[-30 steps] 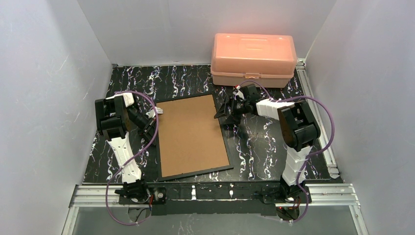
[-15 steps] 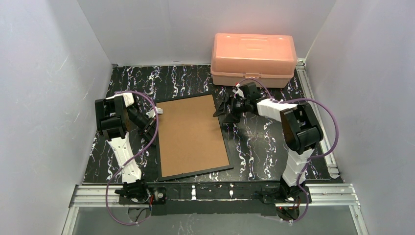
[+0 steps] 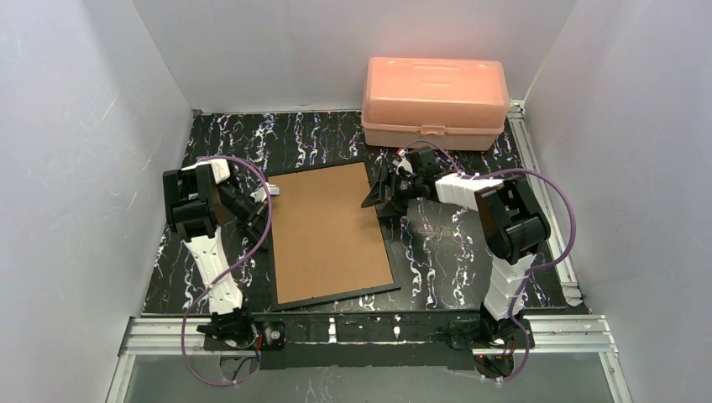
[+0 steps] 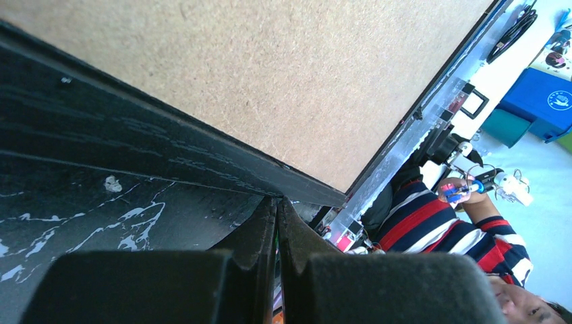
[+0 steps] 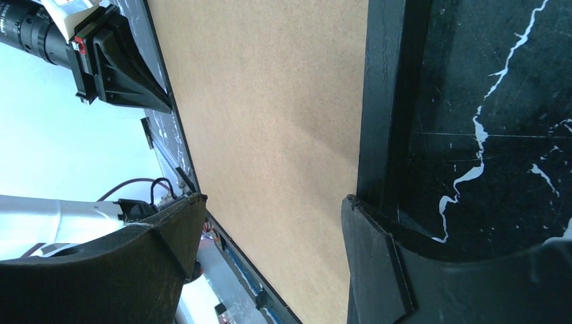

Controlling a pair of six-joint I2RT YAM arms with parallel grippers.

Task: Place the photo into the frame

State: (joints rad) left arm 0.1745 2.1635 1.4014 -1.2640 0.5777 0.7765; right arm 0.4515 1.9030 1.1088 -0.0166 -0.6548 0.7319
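The frame (image 3: 330, 233) lies face down on the worktop (image 3: 453, 252), brown back up, probably so the back can be reached. The photo shows in no view. The right jaws are released and straddle the frame's far right edge, likely to grip it. The left jaws are clenched on nothing beside the left rim. Only the right wrist view shows one finger (image 5: 168, 229) above the board, the other at the rim.

plain white walls (image 3: 75, 126) closed in three sides of a black tabletop (image 3: 437, 243) veined with white. a pink plastic box (image 3: 435, 101) sat near the back wall; aluminium rails (image 3: 567, 326) ran along the near edge.
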